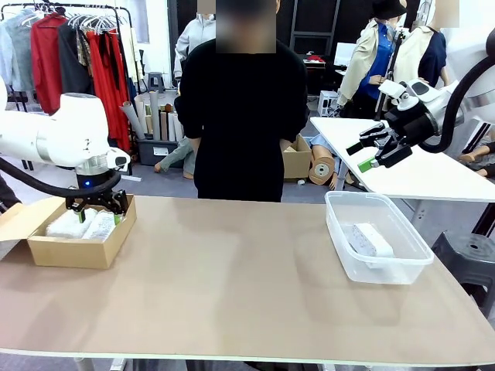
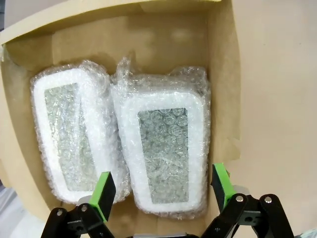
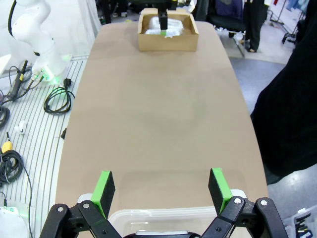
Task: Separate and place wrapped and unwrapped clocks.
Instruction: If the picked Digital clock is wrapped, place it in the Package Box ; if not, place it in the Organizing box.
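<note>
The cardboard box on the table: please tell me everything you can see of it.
The cardboard box is brown, shallow and open-topped, with a flap folded outward. It rests flat at the robot's left end of the table. Inside lie two bubble-wrapped clocks, side by side and touching. The left gripper hangs open just above them.

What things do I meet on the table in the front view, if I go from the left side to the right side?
Cardboard box with two bubble-wrapped clocks under the open left gripper → bare tabletop → clear plastic tub holding one white block.
</note>
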